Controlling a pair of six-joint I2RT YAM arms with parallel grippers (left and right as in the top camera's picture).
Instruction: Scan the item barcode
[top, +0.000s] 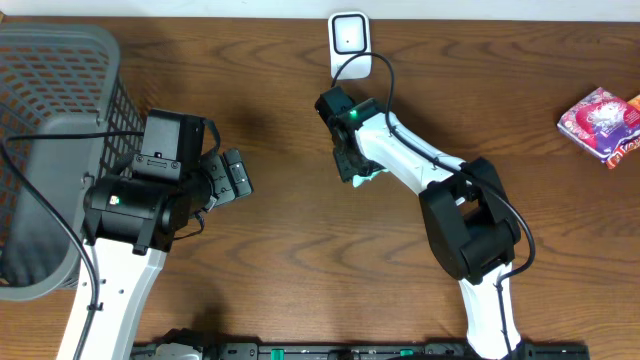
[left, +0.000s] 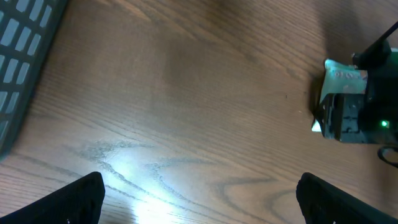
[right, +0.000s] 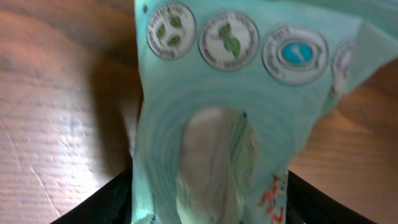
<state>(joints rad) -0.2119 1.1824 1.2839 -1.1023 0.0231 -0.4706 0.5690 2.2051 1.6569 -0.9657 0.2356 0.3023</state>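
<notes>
The item is a mint-green soft packet printed with round leaf badges, and it fills the right wrist view. My right gripper is part open around it, a black finger on each side. No barcode shows on the face I see. In the overhead view the right gripper hangs just below the white scanner, with only a sliver of the packet showing. The left wrist view shows the packet at far right. My left gripper stands wide open over bare wood.
A grey plastic basket fills the far left of the table beside the left arm. A pink and purple packet lies at the right edge. A black cable runs from the right gripper back along the right arm.
</notes>
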